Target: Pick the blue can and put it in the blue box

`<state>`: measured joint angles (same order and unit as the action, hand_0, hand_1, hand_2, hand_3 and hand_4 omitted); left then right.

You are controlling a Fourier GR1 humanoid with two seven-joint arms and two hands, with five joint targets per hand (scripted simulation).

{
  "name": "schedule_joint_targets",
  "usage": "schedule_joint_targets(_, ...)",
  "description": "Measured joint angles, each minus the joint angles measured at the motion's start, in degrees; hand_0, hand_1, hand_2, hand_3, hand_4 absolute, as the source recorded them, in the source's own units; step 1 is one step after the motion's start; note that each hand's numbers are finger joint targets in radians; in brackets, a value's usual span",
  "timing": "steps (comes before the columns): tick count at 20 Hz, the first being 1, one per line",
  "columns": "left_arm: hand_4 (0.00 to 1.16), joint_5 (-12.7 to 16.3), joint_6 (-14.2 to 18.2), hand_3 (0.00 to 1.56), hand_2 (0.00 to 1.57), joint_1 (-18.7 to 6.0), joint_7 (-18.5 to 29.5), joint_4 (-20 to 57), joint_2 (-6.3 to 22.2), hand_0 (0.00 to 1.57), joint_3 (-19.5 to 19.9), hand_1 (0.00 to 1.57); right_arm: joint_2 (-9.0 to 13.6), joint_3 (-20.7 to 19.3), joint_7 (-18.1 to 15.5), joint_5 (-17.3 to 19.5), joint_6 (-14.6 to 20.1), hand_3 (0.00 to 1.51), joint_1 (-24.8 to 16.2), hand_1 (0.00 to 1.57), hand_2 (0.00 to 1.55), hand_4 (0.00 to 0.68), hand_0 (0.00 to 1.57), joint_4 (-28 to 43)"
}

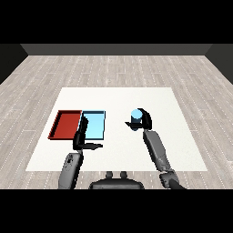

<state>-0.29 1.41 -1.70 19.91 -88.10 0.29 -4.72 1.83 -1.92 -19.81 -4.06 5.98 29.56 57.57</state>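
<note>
The blue can (135,116) stands upright right of the table's middle. My right hand (144,119) is curled round it, with fingers behind and to its right and the thumb low on its left side. The light blue tray (95,129) lies left of centre on the white table (150,98), with nothing inside. My left hand (82,136) hovers at the blue tray's near left corner, fingers straight and pointing away, thumb sticking out to the right, holding nothing.
A red tray (67,124) lies directly left of the blue tray, touching it, with nothing in it. The grey forearms (156,148) come in from the lower corners. A wooden floor surrounds the table.
</note>
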Motion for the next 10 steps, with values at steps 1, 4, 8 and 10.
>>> schedule_joint_targets(1,0.0,0.05,0.18,0.0,0.0,-0.2,-0.21,0.01,-0.06,0.0,-0.32,0.0,-0.22,0.39,0.45,0.18,0.05,1.34,-0.55,1.44,1.47,0.563,1.44,1.28)
schedule_joint_targets(4,0.0,0.13,1.33,0.0,0.0,-1.33,-0.73,0.39,-0.17,0.0,-1.43,0.0,-1.0,2.13,2.03,0.74,0.73,1.34,-3.03,1.44,1.47,0.563,1.44,5.76)
schedule_joint_targets(8,0.0,1.2,3.08,0.0,0.0,-3.38,-1.07,1.68,-0.24,0.0,-3.71,0.0,-1.51,4.25,3.57,1.22,1.46,1.36,-5.41,1.45,1.46,0.567,1.45,10.31)
schedule_joint_targets(10,0.0,1.68,2.77,0.0,0.0,-3.58,-2.69,0.44,-0.25,0.0,-4.11,0.0,-1.46,5.06,3.12,1.0,1.6,1.37,-6.18,1.47,1.47,0.565,1.47,10.95)
